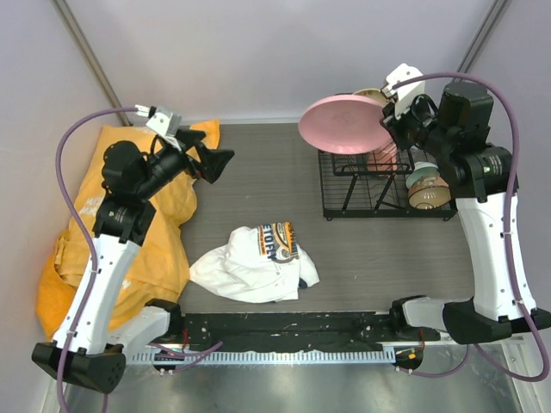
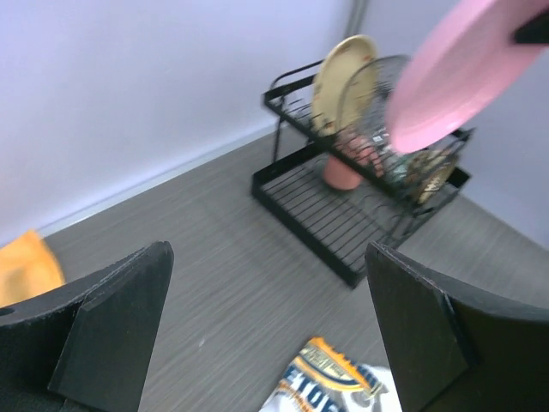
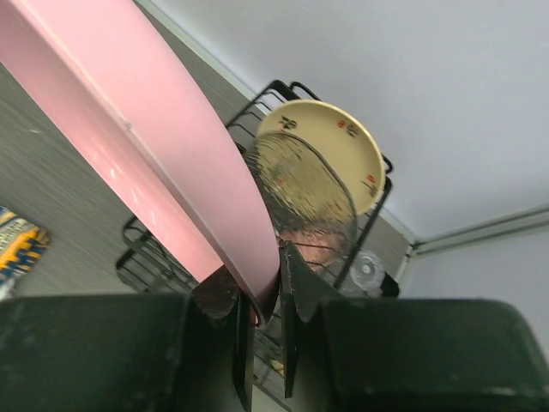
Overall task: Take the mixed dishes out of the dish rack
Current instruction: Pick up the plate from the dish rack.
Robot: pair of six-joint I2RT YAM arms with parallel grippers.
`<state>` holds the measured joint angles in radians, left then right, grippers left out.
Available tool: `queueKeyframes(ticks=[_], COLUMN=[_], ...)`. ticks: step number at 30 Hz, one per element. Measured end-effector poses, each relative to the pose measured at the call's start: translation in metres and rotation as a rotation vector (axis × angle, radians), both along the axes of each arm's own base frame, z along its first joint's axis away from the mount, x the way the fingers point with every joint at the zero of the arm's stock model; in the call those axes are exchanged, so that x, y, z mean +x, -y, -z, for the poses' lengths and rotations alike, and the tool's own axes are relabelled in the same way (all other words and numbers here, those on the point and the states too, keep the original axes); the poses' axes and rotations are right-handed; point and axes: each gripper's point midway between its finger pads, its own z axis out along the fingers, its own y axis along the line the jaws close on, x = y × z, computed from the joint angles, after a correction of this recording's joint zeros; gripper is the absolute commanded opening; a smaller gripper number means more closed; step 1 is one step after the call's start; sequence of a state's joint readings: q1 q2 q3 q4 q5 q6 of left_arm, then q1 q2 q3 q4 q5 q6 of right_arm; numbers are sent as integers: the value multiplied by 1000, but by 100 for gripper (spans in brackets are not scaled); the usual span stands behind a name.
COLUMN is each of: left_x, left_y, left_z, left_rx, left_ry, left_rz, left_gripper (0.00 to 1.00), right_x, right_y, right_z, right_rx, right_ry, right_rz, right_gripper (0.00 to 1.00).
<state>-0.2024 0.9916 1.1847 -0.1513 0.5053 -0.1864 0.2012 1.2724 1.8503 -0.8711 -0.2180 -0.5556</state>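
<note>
My right gripper (image 1: 392, 119) is shut on the rim of the big pink plate (image 1: 346, 124), holding it in the air above the left end of the black wire dish rack (image 1: 349, 194). In the right wrist view the plate (image 3: 129, 129) runs up and left from the pinching gripper (image 3: 257, 283). The cream patterned plate (image 1: 372, 95) stands upright in the rack's back slots. A pink mug (image 1: 383, 159), a mint-green bowl (image 1: 424, 176) and a tan bowl (image 1: 429, 196) sit in the rack. My left gripper (image 1: 215, 163) hangs open and empty over the table's left side, its jaws wide (image 2: 266, 257).
A white printed T-shirt (image 1: 258, 262) lies crumpled on the grey table near the front middle. An orange cloth (image 1: 129, 224) covers the left side under the left arm. Walls close in behind and on both sides of the table.
</note>
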Motion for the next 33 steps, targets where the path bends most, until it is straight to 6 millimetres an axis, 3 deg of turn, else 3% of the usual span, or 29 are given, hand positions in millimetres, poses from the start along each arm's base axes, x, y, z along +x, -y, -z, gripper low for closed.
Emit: queueKeyframes(ticks=[3,7,15,21,28,33], left_x=[-13,-18,-14,-14,-7,-4], left_y=[29,51,73,89,90,90], left_z=[-16,-23,-11,0,5,3], left_rx=[-27,-58,-54,-23,4,12], left_ry=[29,11,-35,-45,-35,-23], left_rz=[79,138,183,217,197,190], left_gripper=[97,96,95,91,76,59], right_x=[2,7,4,-2,-8,-12], right_y=[-18,-42,-80,-99,-109,-117], right_z=[2,8,30,28,27,40], right_rx=[63,146,222,267,306,321], right_ry=[-25,-68,-141,-155,-181,-222], right_rz=[-31,-75,-138,-180,-220,-251], right_gripper=[1,1,1,1,1,1])
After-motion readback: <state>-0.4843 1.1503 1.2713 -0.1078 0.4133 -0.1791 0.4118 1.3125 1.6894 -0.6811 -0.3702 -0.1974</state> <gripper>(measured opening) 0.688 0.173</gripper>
